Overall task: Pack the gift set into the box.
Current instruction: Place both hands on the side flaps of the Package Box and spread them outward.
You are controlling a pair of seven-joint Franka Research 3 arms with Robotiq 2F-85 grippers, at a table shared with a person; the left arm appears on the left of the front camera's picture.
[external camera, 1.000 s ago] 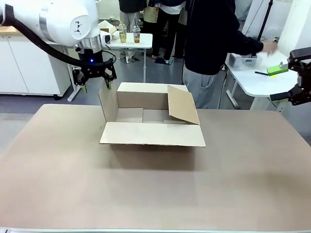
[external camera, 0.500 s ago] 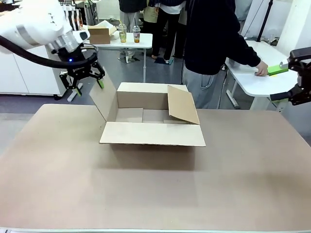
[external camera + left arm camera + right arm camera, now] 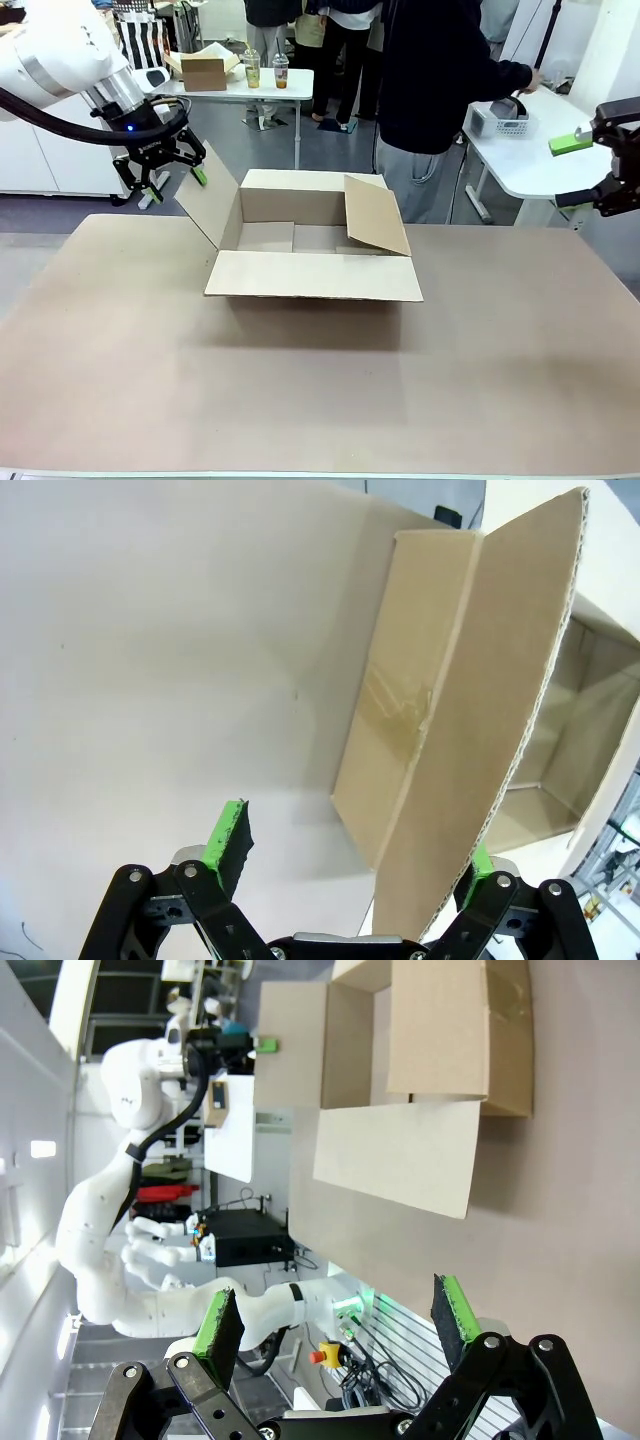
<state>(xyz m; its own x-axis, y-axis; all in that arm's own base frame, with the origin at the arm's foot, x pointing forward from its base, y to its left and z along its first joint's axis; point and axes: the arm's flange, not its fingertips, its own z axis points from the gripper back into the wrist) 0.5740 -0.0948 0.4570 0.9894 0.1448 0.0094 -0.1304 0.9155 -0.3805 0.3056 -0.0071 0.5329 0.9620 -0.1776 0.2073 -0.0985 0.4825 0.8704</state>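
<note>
Brown tabletop. The box sits mid-tabletop with its flaps open, the left flap tilted outward. Left gripper: fingers spread wide, flap's edge between them, unclamped. Right gripper: aloft at right, fingers wide apart, empty.

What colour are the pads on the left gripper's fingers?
Bright green pads, clearest in the left wrist view.
</note>
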